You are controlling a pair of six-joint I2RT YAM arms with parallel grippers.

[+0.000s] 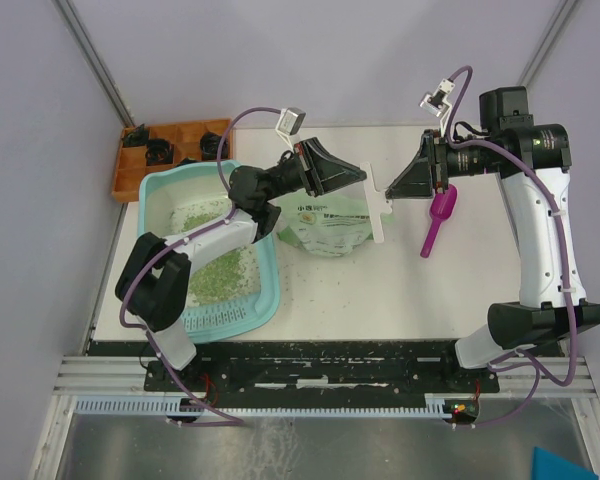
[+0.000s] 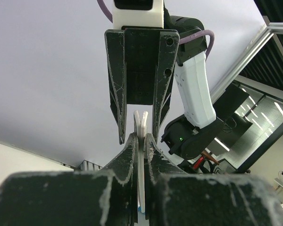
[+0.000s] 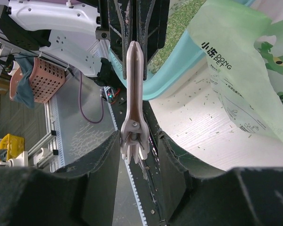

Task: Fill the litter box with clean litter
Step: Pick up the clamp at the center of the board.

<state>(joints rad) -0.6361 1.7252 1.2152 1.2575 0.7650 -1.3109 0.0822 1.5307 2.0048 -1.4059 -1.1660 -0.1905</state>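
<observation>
Well left of both jaws: litter box (image 1: 268, 292) on desk (image 1: 460, 290), under left arm, clean litter (image 1: 216, 276) spread across its floor. Left jaws clamped on white clip (image 1: 381, 226); right jaws parted, straddling clip's other end, gaps either side. Pale green bag (image 1: 325, 226) just beside box. Magenta scoop (image 1: 437, 224) on desk below right jaws.
</observation>
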